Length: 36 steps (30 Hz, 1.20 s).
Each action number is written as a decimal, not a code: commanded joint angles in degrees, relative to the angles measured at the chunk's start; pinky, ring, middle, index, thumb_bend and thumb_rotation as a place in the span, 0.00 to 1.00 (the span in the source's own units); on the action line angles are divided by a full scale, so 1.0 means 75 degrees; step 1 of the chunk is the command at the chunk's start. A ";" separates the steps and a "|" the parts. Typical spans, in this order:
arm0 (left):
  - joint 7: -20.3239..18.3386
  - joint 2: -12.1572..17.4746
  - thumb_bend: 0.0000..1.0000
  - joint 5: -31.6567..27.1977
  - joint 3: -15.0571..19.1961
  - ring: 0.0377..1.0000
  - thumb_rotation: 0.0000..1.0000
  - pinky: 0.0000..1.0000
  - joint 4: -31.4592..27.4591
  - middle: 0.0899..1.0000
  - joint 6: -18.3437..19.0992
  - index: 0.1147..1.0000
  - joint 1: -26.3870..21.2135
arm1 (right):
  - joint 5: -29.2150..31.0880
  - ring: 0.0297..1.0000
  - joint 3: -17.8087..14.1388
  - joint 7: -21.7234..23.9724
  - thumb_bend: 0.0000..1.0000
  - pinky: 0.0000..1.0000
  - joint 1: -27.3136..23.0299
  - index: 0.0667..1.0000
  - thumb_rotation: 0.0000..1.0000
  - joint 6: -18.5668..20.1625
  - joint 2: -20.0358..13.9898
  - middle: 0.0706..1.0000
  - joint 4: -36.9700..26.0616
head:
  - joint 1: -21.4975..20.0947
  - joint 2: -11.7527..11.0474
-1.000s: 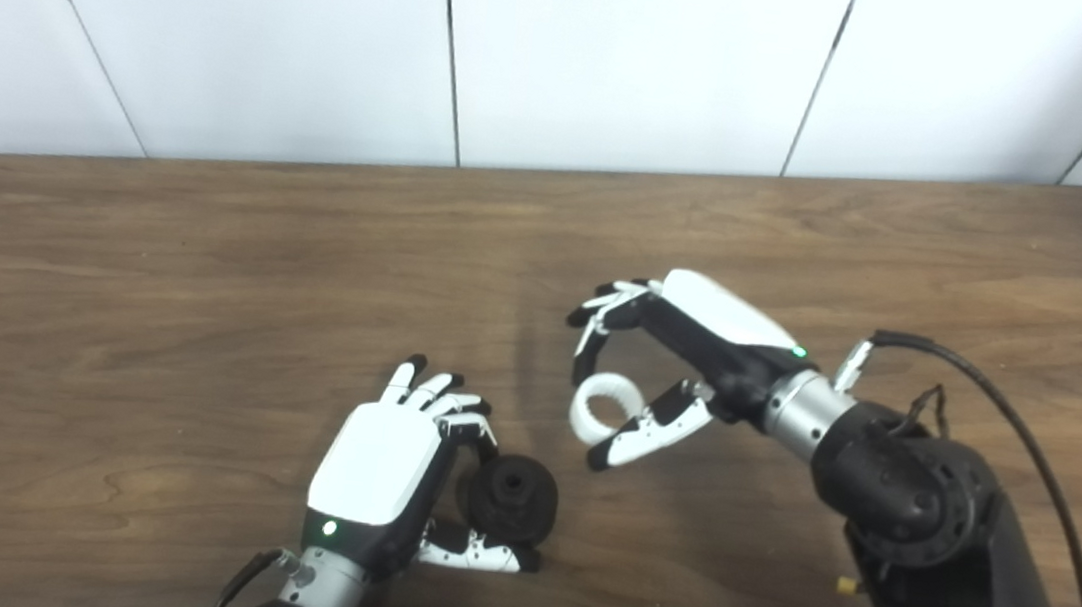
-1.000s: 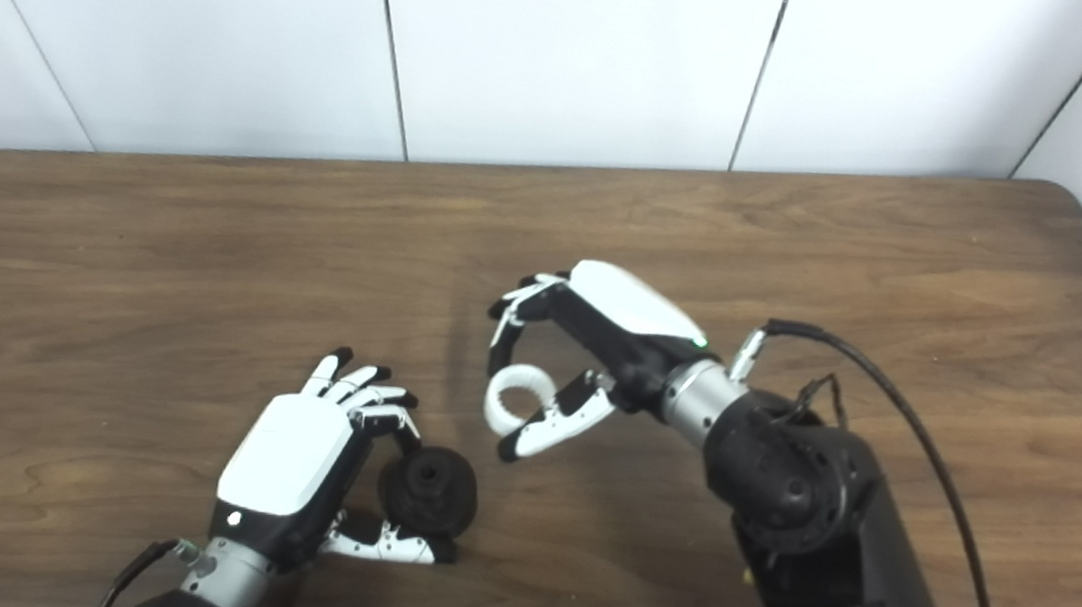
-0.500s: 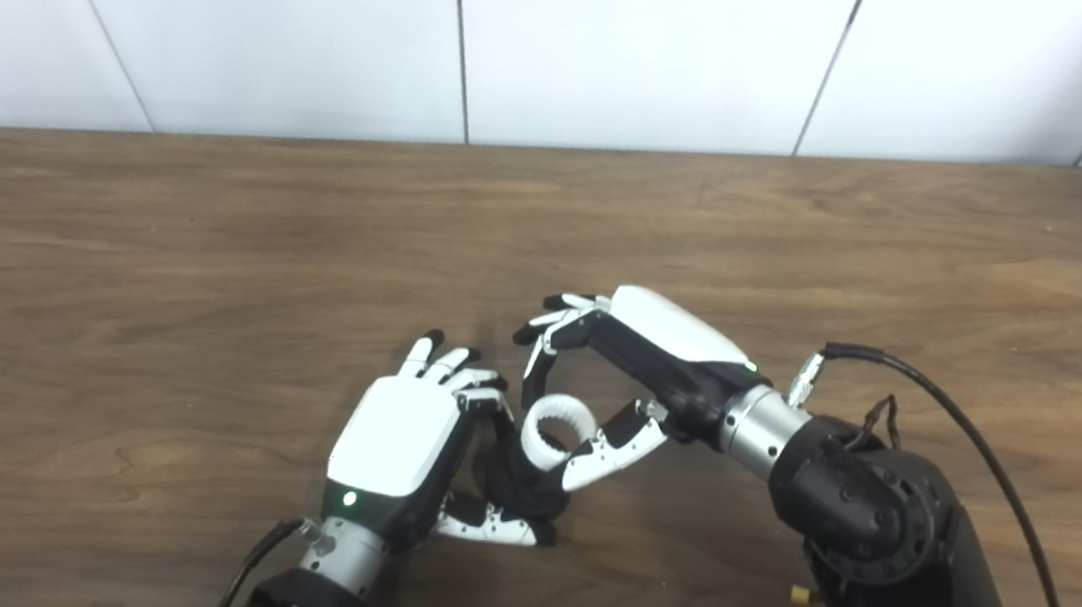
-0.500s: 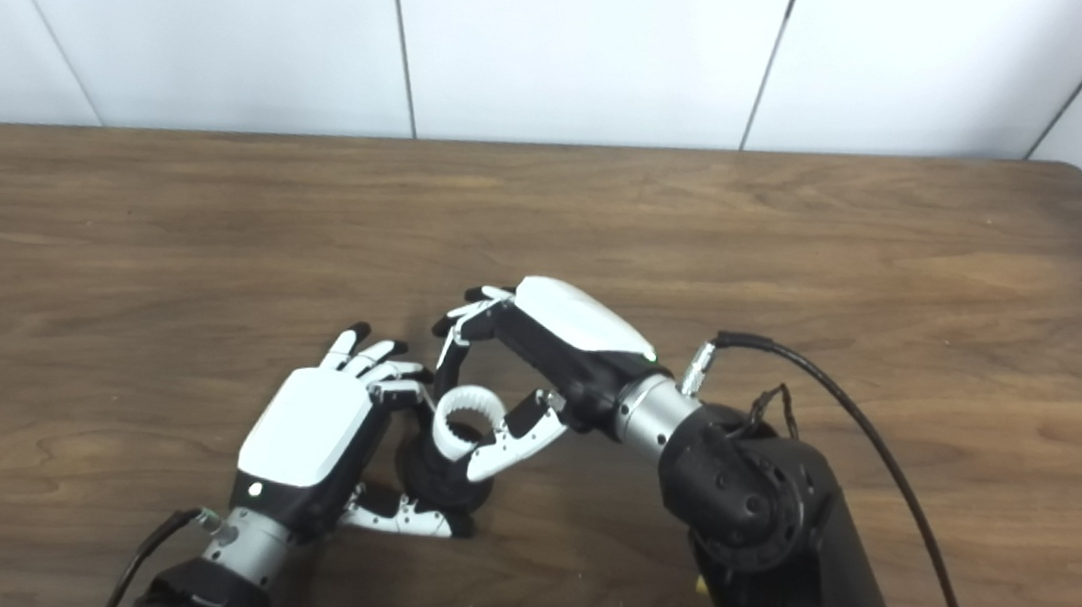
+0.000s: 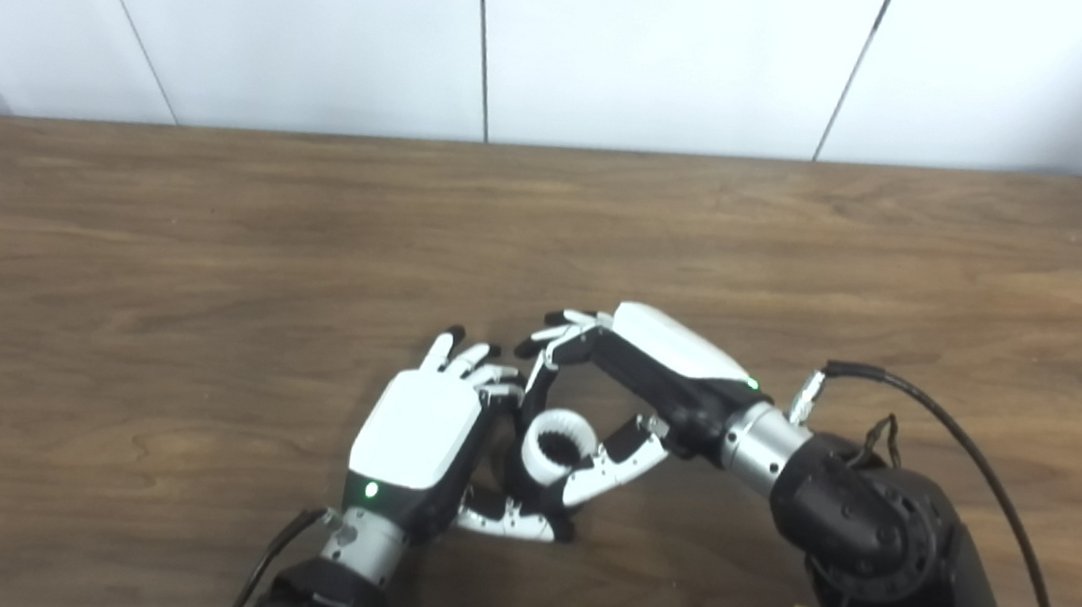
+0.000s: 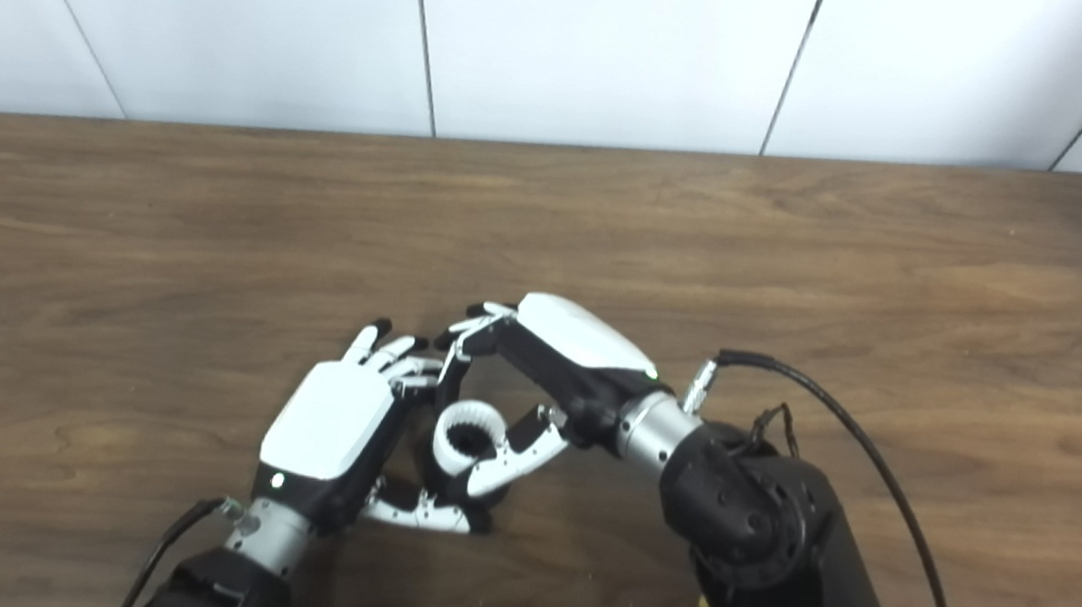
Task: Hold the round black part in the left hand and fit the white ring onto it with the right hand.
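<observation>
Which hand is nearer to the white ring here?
Right. The right hand pinches the white ring between fingers and thumb; the left hand is just beside it, holding the black part beneath.

Bare lab-like test space: plain wooden table (image 5: 209,208), white panelled wall (image 5: 629,41).

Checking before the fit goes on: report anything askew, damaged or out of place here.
Nothing stands out. The right hand holds the white ring over the round black part, which the left hand grips on the table. The part is mostly hidden, so seating cannot be judged.
</observation>
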 commanded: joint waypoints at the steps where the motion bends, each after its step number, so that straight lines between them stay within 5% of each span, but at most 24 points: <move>1: -0.0203 -0.0042 0.52 0.0152 -0.0103 0.90 0.06 1.00 -0.0048 0.75 0.0022 0.42 -0.0073 | 0.0066 0.96 0.0002 -0.0249 0.52 1.00 -0.0136 0.45 0.13 -0.0110 0.0011 0.82 -0.0094 | 0.0015 0.0012; 36: -0.0324 -0.0132 0.52 0.0230 -0.0122 0.89 0.06 1.00 -0.0142 0.75 0.0035 0.42 -0.0073 | 0.0201 0.95 0.0329 -0.1018 0.52 1.00 -0.0043 0.45 0.13 -0.0338 -0.0042 0.82 0.0469 | 0.0003 0.0016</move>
